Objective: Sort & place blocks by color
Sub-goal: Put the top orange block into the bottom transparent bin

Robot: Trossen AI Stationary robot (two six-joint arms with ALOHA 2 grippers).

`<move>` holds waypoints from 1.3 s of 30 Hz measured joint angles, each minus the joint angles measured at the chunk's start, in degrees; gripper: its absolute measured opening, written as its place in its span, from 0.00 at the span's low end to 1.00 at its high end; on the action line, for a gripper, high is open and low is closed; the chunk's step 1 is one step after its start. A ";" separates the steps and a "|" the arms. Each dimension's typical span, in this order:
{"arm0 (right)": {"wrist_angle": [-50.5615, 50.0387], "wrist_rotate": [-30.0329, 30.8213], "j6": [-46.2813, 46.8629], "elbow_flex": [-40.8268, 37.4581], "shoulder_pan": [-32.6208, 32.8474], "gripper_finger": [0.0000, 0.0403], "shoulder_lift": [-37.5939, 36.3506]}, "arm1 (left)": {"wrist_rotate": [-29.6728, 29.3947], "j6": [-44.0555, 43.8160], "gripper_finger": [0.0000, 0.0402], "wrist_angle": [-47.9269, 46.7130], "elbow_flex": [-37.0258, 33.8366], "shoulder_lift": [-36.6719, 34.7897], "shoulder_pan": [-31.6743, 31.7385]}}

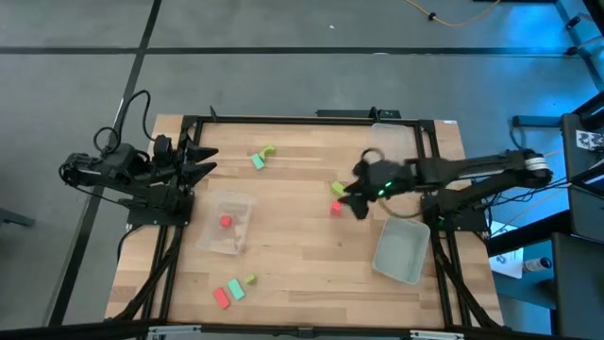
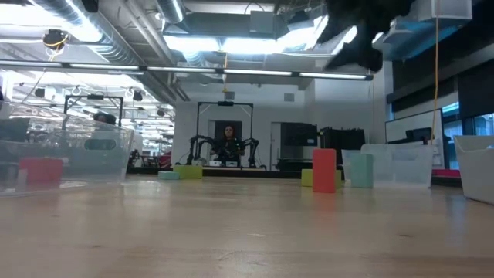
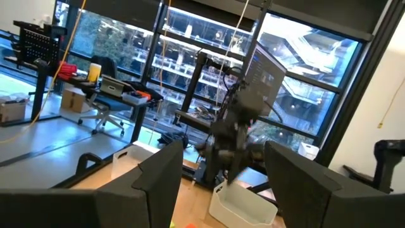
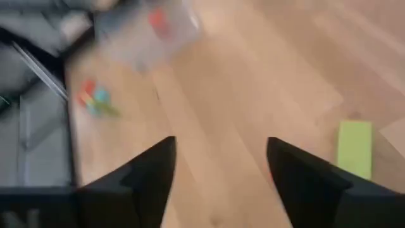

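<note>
Your right gripper (image 1: 351, 200) hangs with jaws parted and nothing between them — a yellow-green block (image 4: 354, 149) lies just beside one finger, and the red block (image 1: 336, 209) under it is half hidden.

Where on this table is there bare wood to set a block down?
Free: the wood between the clear tray holding a red block and the right gripper, and the near edge between the bottom block cluster and the empty tray. Crowded: around the right gripper.
</note>
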 joint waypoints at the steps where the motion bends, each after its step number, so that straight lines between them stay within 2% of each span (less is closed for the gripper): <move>1: -0.63 -0.12 -1.90 0.00 0.27 0.66 1.80 | 0.02 0.00 0.53 0.01 0.00 -0.02 0.00; 5: -0.99 -0.12 -7.54 0.00 0.47 0.73 8.22 | 0.05 0.02 0.53 -0.01 0.00 -0.02 0.00; 11: -2.56 0.96 -11.17 0.00 0.47 0.71 15.77 | -0.21 0.02 0.53 -0.05 0.00 0.00 0.00; 17: -1.05 5.72 -12.29 -0.02 0.48 0.69 20.62 | -1.46 0.09 0.53 -0.03 0.00 -0.02 0.00; 27: 2.05 5.99 -15.16 -0.02 0.23 0.69 25.12 | -1.89 0.06 0.53 -0.02 0.00 -0.01 0.00; 31: 1.53 5.99 -16.35 -0.02 0.24 0.60 24.65 | -1.88 0.08 0.53 -0.01 0.00 -0.02 0.00; 36: 1.20 5.14 -16.39 -0.02 0.29 0.33 23.50 | -1.88 0.09 0.53 -0.11 0.00 0.00 0.01; 39: 0.23 2.64 -16.47 -0.02 0.27 0.33 22.78 | -1.88 0.20 0.53 -0.30 0.02 0.00 0.02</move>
